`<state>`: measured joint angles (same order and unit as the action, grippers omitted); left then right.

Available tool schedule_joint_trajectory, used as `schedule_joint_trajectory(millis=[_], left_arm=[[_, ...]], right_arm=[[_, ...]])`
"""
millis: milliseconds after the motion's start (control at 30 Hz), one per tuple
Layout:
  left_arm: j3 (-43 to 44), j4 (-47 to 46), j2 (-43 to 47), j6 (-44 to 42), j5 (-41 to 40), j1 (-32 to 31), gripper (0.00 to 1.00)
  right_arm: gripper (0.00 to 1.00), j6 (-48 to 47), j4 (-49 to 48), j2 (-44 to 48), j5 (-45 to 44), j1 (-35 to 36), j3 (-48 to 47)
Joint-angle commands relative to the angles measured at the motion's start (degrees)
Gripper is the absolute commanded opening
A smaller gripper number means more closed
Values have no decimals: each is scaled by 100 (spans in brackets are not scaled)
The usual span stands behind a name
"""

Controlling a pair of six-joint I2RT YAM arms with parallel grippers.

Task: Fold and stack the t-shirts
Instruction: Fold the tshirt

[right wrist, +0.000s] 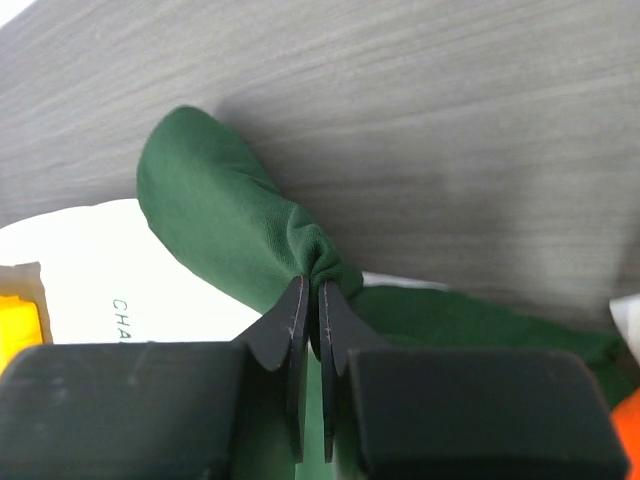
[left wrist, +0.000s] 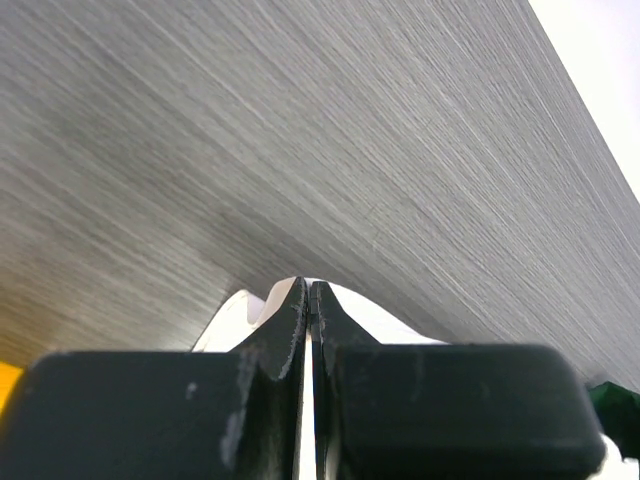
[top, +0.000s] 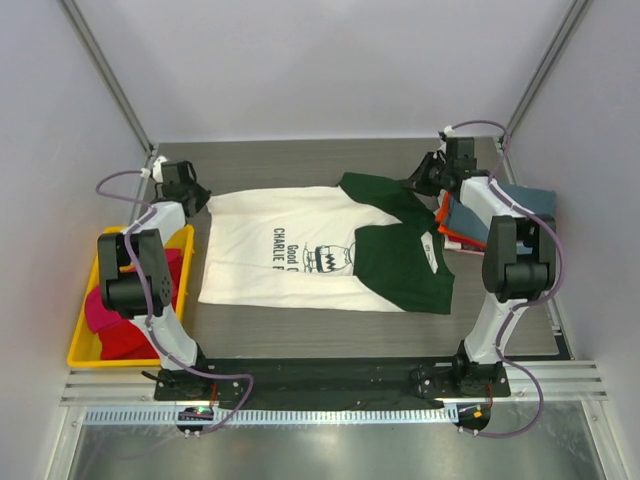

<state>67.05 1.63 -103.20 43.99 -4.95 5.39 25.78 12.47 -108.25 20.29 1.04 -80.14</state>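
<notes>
Working between a yellow plastic bin heaped with red shirts on the left and an orange and slate-blue pile on the right, half hidden behind the right arm. Holding a soft cream-white t-shirt, print up, spread flat on the brushed grey tabletop. Clamping the left jaws tight on its white far-left hem corner. Pinching the right jaws closed on a bunched green sleeve at the far edge.

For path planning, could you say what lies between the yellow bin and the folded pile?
The cream-white t-shirt lies spread there, as the top external view shows.
</notes>
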Motion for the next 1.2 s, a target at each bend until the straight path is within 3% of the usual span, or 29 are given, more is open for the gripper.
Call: schedule_joint_trajectory(millis=[0, 467, 1167], left_arm=[[-191, -497, 405, 49, -304, 85, 0], [-1193, -979, 1056, 260, -648, 120, 0], [-2037, -523, 2154, 189, -709, 120, 0]], right_arm=[[1, -82, -183, 593, 1, 2, 279], [1, -284, -96, 1490, -149, -7, 1351], [1, -108, -157, 2404, -289, 2, 2591]])
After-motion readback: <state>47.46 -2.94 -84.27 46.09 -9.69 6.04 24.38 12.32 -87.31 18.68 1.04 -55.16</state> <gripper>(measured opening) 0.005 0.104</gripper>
